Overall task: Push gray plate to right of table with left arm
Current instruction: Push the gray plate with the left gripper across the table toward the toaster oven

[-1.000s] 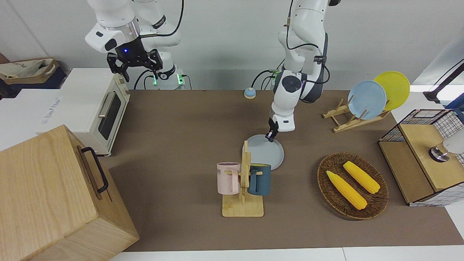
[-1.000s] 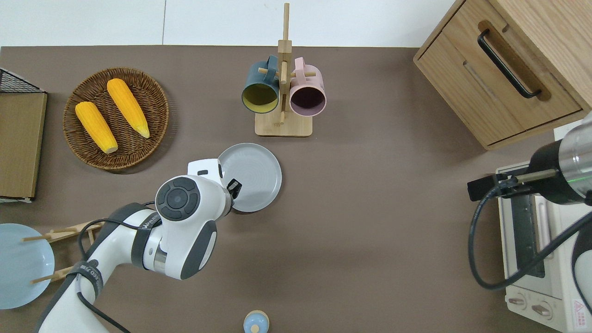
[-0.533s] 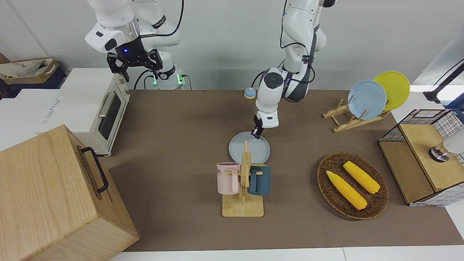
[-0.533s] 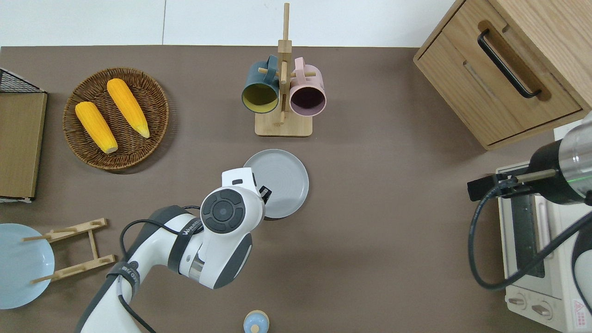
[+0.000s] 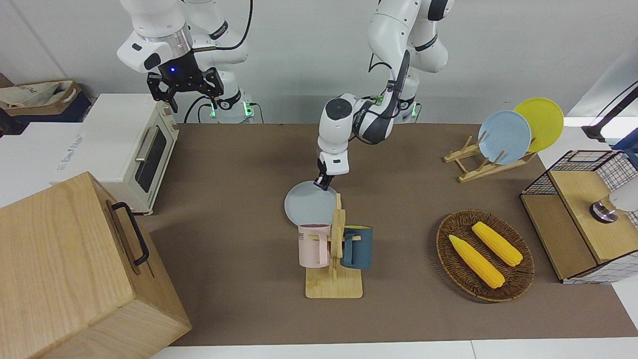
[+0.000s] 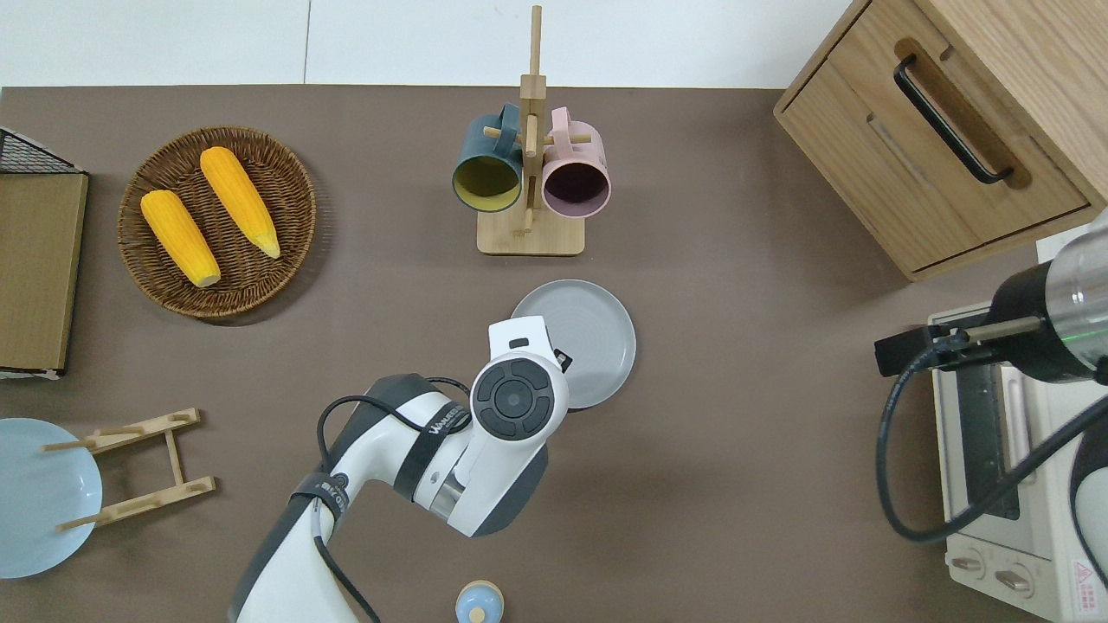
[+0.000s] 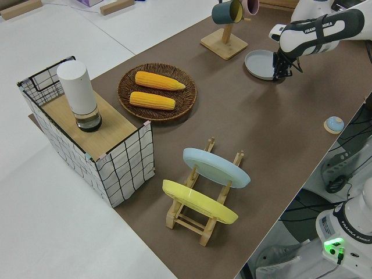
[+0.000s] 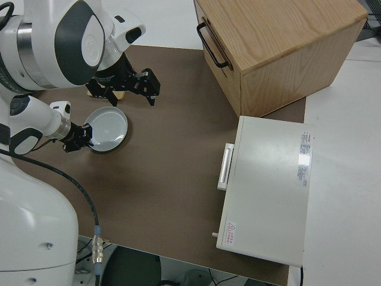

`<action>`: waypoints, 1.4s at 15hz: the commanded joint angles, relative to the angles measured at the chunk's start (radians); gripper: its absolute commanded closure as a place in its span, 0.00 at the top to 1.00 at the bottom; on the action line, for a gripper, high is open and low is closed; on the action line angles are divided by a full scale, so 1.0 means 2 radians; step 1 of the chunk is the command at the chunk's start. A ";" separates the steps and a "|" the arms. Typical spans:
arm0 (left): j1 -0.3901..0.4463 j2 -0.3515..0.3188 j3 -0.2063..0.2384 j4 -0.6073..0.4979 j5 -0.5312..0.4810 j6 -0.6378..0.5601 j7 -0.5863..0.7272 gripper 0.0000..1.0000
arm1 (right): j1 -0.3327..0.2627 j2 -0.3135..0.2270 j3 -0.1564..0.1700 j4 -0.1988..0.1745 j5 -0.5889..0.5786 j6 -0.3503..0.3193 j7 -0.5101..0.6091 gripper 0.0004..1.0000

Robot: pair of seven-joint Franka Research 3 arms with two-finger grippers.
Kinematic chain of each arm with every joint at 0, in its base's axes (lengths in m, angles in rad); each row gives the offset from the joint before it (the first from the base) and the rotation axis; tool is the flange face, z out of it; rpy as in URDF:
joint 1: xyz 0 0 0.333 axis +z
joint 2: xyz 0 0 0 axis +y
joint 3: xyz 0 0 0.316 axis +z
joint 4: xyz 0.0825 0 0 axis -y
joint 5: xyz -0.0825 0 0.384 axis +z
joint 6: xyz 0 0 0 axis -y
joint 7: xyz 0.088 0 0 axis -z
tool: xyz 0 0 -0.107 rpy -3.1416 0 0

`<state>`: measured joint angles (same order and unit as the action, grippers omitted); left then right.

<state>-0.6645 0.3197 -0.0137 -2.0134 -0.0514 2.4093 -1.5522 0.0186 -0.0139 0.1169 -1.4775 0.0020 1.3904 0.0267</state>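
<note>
front cam: across table (image 5: pixel 239 164), faces robots at 12. overhead: straight down, arms enter from 6. left side: raised, diagonal along table, wide. right side: above the right arm, looks along its reach. All four share gray plate (image 6: pixel 597 333).

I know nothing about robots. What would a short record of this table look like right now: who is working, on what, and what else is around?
working arm: left arm, its hand down at the rim of the gray plate
idle arm: right arm, parked
gray plate: flat on the brown table, nearer to the robots than the mug stand
mugs: a pink one and a dark blue one hang on the stand
basket: holds two corn cobs, toward the left arm's end
toaster oven: toward the right arm's end
</note>
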 commanded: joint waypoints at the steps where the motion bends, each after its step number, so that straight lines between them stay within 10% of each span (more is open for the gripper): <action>1: -0.027 0.044 0.005 0.046 0.008 -0.015 -0.029 0.00 | -0.010 -0.001 0.007 0.004 0.005 -0.007 0.001 0.98; 21: -0.126 0.134 0.005 0.175 0.043 -0.014 -0.136 0.00 | -0.010 -0.001 0.007 0.004 0.005 -0.007 0.000 0.98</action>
<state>-0.8773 0.5210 -0.0130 -1.7235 0.0150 2.4021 -1.7898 0.0186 -0.0139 0.1169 -1.4775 0.0020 1.3904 0.0267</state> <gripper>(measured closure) 0.952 0.013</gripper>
